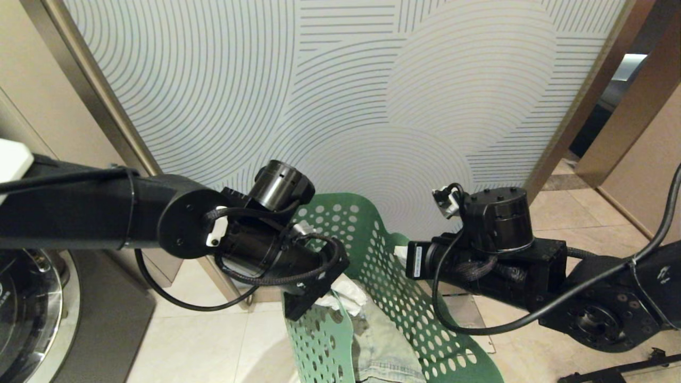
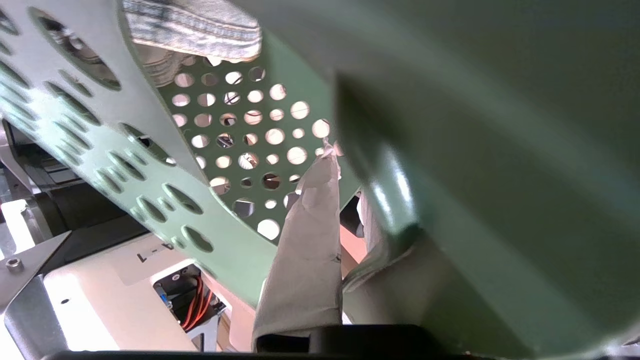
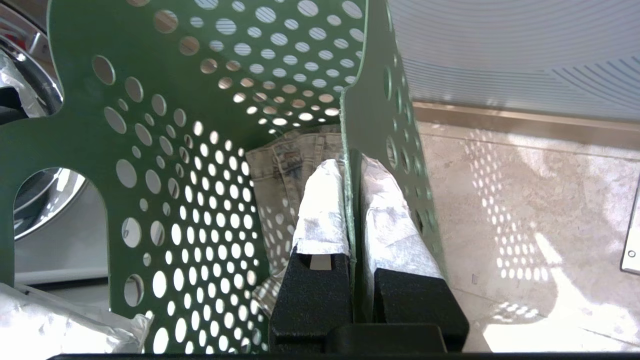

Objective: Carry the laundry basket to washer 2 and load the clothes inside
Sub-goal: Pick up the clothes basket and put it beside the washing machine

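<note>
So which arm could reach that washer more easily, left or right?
Probably the left: the washer sits on its side, below that arm. But the left tool and right tool both clamp the laundry basket, so one must release first.

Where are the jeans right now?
The jeans lie inside the green basket, low in the head view's middle, between the left gripper and right gripper.

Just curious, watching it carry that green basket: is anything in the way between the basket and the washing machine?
Nothing visible. The basket, gripped by both pincers, hangs above bare floor, with the washer off to the robot's left. Its number label isn't visible.
</note>
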You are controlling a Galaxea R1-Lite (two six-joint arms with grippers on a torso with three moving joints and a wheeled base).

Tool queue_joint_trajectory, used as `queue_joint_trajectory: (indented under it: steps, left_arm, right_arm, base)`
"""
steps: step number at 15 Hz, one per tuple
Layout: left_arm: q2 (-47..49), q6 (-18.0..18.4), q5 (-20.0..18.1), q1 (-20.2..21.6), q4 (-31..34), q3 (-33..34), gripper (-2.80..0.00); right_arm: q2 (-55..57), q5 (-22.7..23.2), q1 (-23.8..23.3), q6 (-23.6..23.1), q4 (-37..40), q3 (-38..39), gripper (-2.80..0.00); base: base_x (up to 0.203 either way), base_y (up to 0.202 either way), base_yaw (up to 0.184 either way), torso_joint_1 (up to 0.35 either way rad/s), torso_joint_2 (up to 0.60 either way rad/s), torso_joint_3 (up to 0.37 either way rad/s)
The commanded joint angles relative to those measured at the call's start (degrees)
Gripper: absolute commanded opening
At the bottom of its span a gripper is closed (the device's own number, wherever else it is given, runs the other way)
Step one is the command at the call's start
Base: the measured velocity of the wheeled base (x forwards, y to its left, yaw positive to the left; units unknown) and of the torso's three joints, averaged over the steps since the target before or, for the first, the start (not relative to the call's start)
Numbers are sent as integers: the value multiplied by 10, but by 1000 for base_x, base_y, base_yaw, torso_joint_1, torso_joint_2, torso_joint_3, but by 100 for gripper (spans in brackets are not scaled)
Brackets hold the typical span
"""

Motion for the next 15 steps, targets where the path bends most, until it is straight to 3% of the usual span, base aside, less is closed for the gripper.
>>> queue_joint_trajectory:
  steps: [1,15]
  left_arm:
    - [-1,-3,-1,0,1,1,-280]
    - [-4,-2,-1,2,-5,0,-280]
  right_arm:
    - [2,0,0,0,-3,-4,-280]
    - [10,5,0,0,-3,-14,-280]
  base:
    - [0,0,0,0,0,0]
    - [0,0,0,0,0,0]
